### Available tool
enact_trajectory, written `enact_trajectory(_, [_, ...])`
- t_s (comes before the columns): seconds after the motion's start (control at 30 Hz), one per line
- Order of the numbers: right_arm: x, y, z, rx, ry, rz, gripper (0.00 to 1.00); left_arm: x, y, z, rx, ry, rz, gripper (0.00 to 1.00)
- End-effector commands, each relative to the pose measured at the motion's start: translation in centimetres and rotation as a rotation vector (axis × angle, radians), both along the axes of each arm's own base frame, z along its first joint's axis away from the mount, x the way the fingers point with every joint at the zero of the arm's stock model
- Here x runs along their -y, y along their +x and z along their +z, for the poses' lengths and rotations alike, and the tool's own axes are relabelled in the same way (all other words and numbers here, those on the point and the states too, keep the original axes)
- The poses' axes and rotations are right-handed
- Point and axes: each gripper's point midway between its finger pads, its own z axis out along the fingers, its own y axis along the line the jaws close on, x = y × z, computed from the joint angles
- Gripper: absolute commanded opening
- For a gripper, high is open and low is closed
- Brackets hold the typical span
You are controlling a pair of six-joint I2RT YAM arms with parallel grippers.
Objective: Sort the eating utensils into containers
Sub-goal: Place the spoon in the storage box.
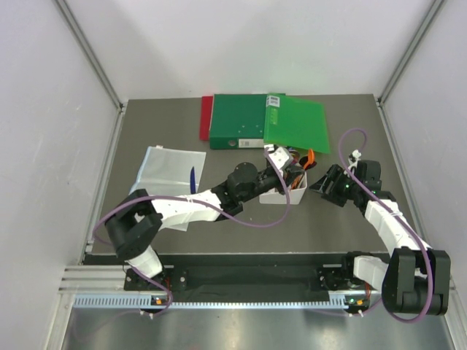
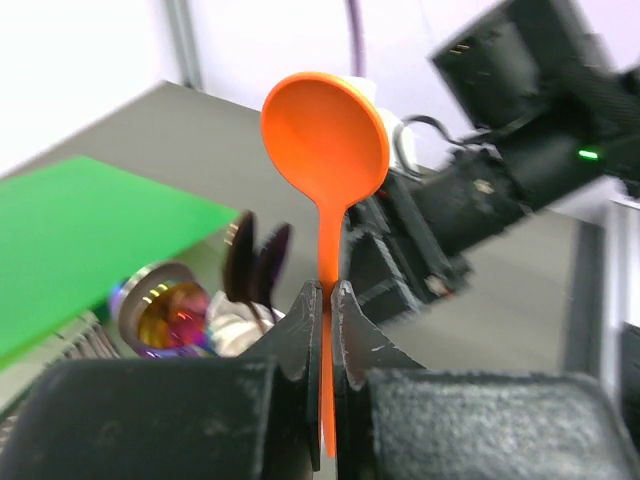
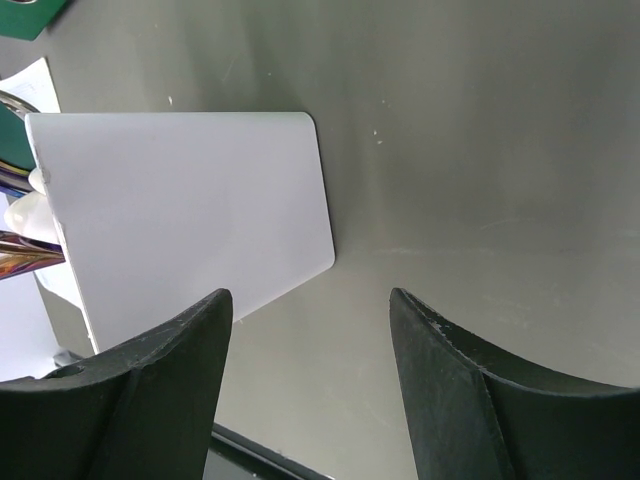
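Drop-off step: left fingers (image 2: pixel 305 322) shut tight on the orange spoon (image 2: pixel 325 130) handle, bowl up, over the white bin (image 1: pixel 281 195) at its 12 o'clock edge; right fingers (image 3: pixel 170 360) wide open, empty, at its 3 o'clock; next, probably lower into a compartment and release.

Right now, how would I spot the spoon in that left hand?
Start at the green folders at the table's far edge; a white bin sits before them. There the left hand pinches a plain orange spoon, unlike the shiny rainbow pieces nearby.

One bin (image 3: pixel 190 210), one orange spoon (image 2: pixel 325 135), three folders (image 1: pixel 295 124) (one red).
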Motion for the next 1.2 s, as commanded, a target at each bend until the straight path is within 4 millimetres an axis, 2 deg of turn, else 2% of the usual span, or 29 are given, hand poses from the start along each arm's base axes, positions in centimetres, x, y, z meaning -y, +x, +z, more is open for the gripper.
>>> enact_trajectory(0.0, [0.4,0.2,0.2,0.021,-0.026,0.005,0.65,0.7,2.6,3.8,0.137,-0.113,0.094,0.0])
enact_trajectory(0.2, [0.5,0.1,0.1,0.015,-0.034,0.011,0.65,2.9,4.1,1.9,0.152,-0.086,0.095,0.0])
enact_trajectory(0.4, [0.5,0.0,-0.2,0.006,-0.039,0.014,0.65,3.3,4.9,0.1,0.161,-0.045,0.109,0.0])
enact_trajectory(0.47, [0.6,0.0,-0.3,0.003,-0.041,0.016,0.65,2.6,5.5,-0.8,0.151,-0.018,0.157,0.0])
enact_trajectory(0.57, [0.6,0.2,-0.5,0.002,-0.039,0.014,0.65,1.5,5.3,-1.5,0.134,0.006,0.183,0.1])
enact_trajectory(0.6, [0.6,0.2,-0.6,0.001,-0.038,0.013,0.65,1.0,5.2,-1.1,0.136,0.007,0.19,0.25])
enact_trajectory(0.63, [0.5,0.2,-0.8,-0.005,-0.034,0.012,0.65,0.8,5.0,-1.6,0.128,0.022,0.19,0.28])
enact_trajectory(0.8, [0.4,0.5,-1.0,-0.008,-0.022,0.012,0.64,0.0,5.0,-2.7,0.111,0.063,0.211,0.32])
enact_trajectory(0.97, [0.4,0.6,-0.7,0.0,-0.027,0.013,0.64,-0.5,4.9,-0.7,0.112,0.01,0.224,0.44])
enact_trajectory(1.03, [0.4,0.5,-0.7,0.002,-0.028,0.014,0.64,-0.6,5.1,0.0,0.122,0.018,0.237,0.45])
enact_trajectory(1.13, [0.4,0.4,-0.7,-0.001,-0.027,0.015,0.64,-1.5,5.5,1.9,0.141,0.011,0.28,0.46])
enact_trajectory(1.17, [0.4,0.5,-0.7,0.001,-0.028,0.014,0.64,-2.7,5.7,3.6,0.146,-0.017,0.33,0.47])
